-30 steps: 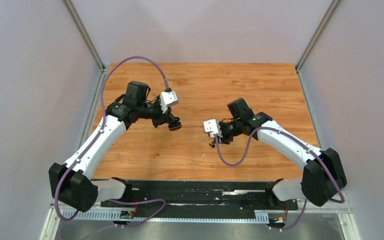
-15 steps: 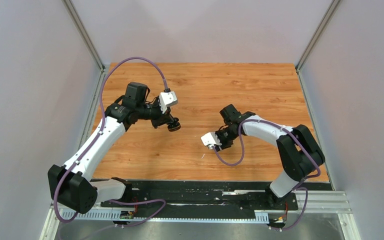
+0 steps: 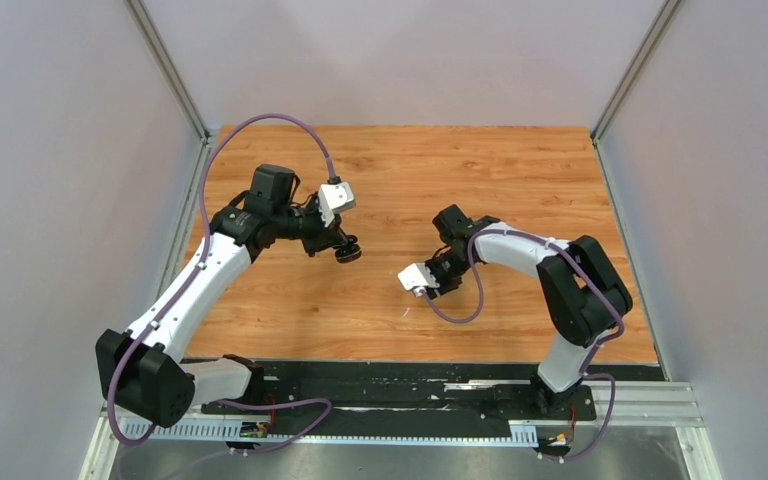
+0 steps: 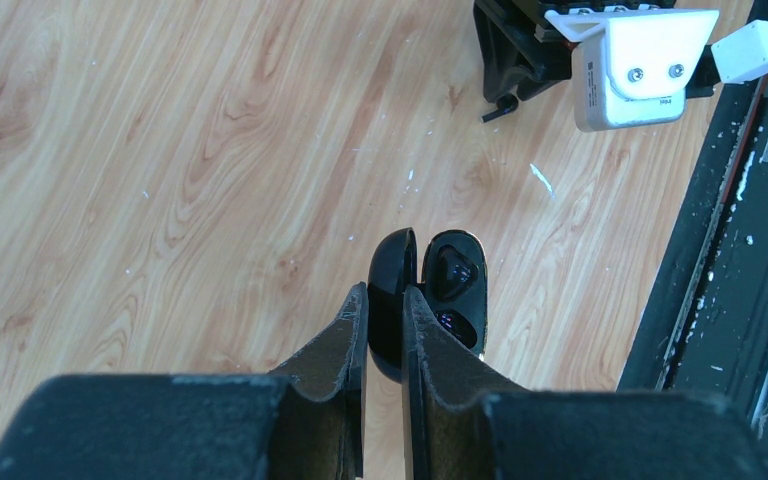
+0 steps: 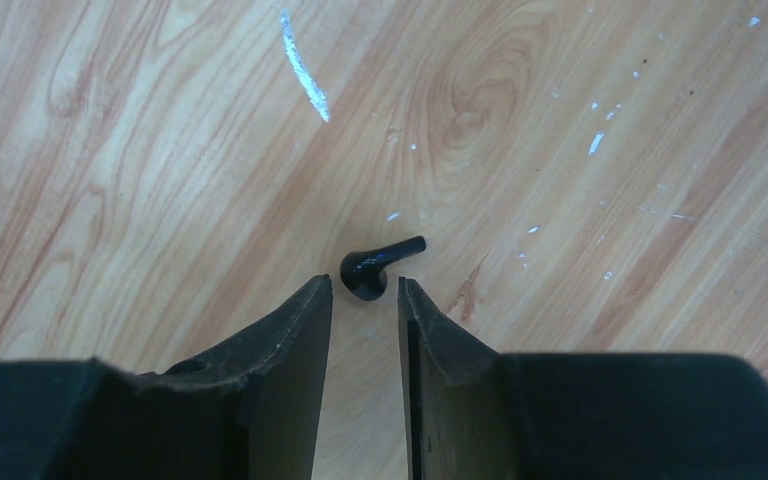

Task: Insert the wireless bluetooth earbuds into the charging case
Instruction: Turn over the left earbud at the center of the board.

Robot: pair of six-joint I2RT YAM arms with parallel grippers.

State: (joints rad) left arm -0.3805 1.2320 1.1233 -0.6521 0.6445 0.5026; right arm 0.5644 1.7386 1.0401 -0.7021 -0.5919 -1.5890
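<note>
Top external view: the wooden counter [image 3: 520,170] is spanned by both arms, and the smallest things cannot be made out from that height. At 9 o'clock from the counter's centre, the left gripper [image 3: 348,250] is clenched on the raised lid of the black charging case [image 4: 455,280]. The case's inside is shadowed, so its contents cannot be told. Toward 6 o'clock, the right gripper [image 5: 363,281] is held parted, grasping nothing. One black earbud [image 5: 378,262] is seen lying on the counter just ahead of its fingertips, stem aimed at 10 o'clock.
</note>
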